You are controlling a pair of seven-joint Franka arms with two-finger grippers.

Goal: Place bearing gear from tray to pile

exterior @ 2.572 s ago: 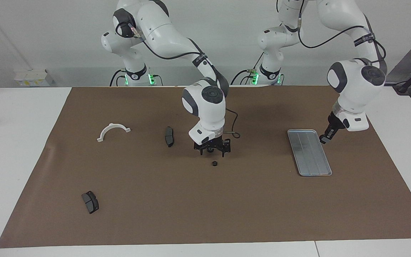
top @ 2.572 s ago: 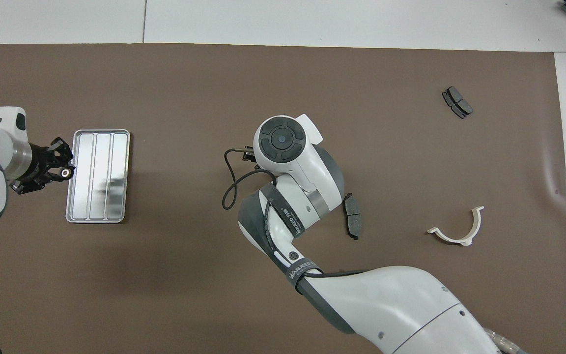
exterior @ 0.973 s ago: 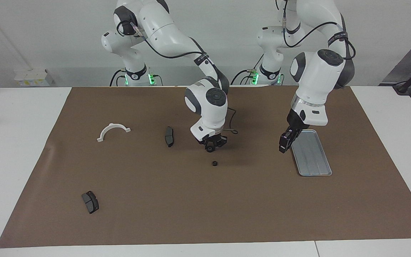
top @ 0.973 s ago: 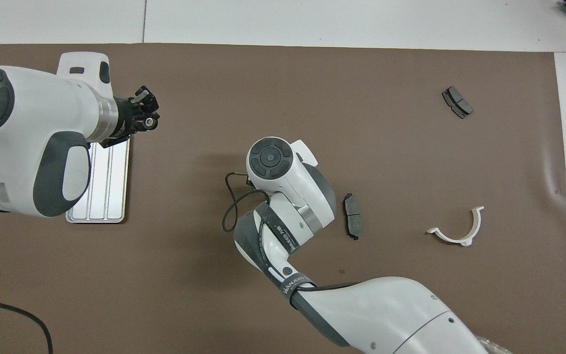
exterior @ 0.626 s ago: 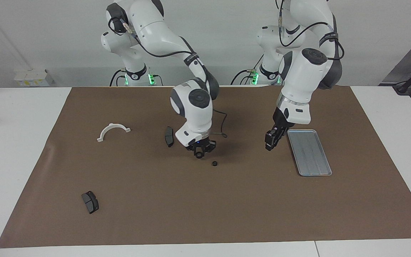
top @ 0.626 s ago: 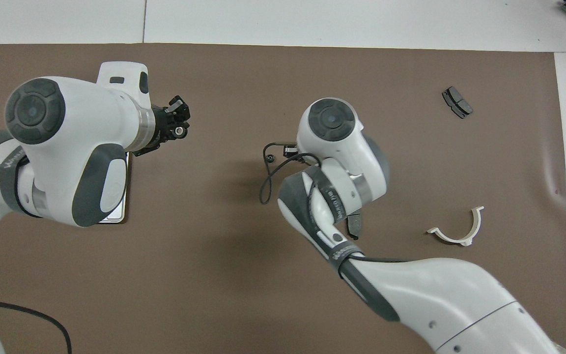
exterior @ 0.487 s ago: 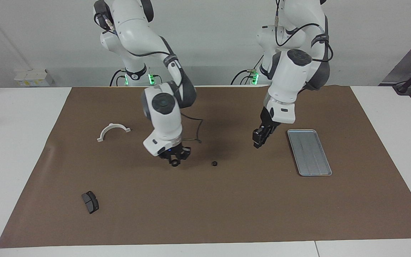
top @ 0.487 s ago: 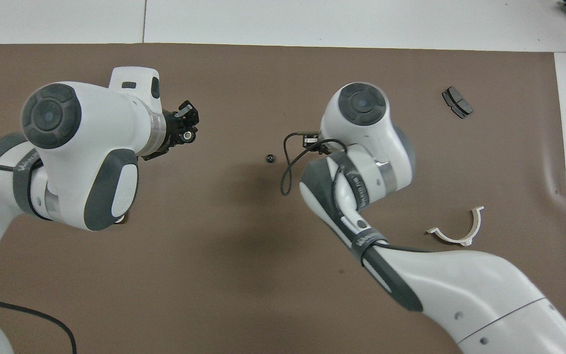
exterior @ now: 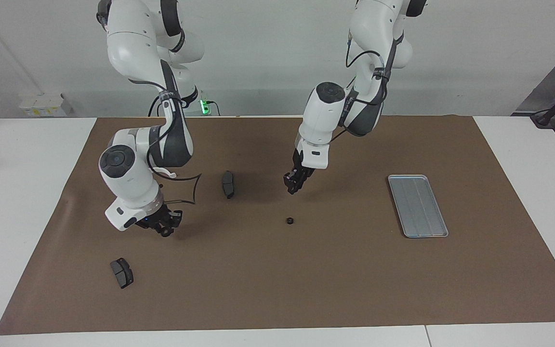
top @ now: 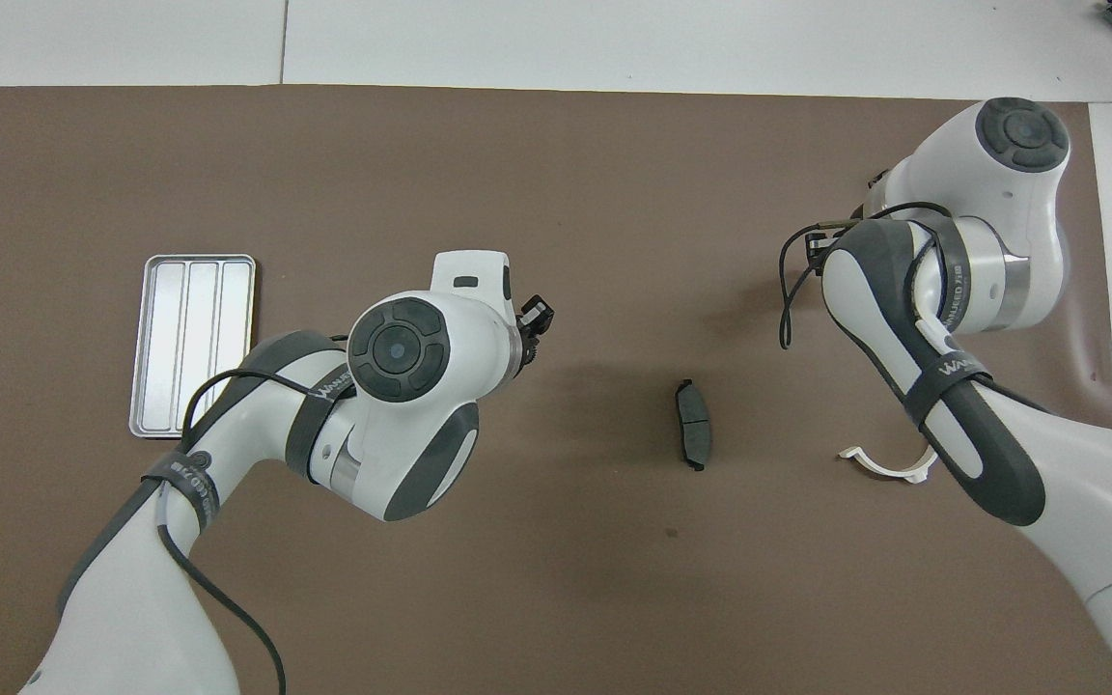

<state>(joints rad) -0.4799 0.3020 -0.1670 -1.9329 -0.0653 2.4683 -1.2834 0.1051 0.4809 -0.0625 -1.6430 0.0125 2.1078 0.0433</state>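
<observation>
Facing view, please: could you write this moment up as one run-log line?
left gripper: raised over mat, by gear | right gripper: raised near brake pad | gear: on mat | tray: bare

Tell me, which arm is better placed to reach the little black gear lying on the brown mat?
Left, probably. The left pincer hangs over the mat right beside the gear, while the right pincer is over the mat toward the right arm's end, by a dark brake pad.
</observation>
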